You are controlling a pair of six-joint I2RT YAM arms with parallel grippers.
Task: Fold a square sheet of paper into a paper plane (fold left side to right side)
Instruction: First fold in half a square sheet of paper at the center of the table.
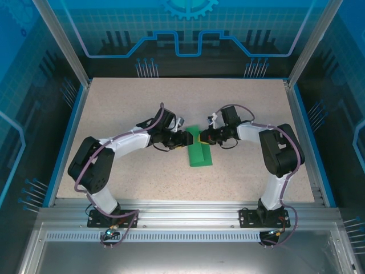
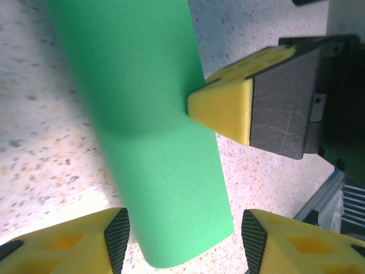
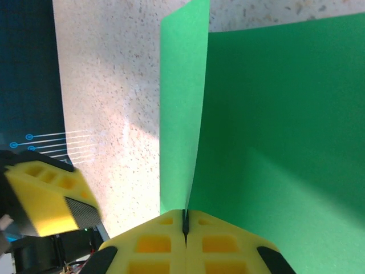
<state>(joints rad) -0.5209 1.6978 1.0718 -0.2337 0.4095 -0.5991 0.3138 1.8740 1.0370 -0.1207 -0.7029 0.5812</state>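
Observation:
The square sheet of paper is bright green and lies mid-table, one side lifted and curled over the rest. In the right wrist view it stands up as a thin flap, and my right gripper is shut on its edge. From the left wrist camera the paper looks like a rounded fold, with the right gripper's yellow tip at its edge. My left gripper is open, its fingers straddling the fold's near end without touching it. Seen from above, the left gripper and right gripper meet at the sheet's far end. A paper plane is out of view.
The speckled table has a blue rim on the left and right. An aluminium rail with both arm bases runs along the near edge. Open tabletop lies on all sides of the sheet.

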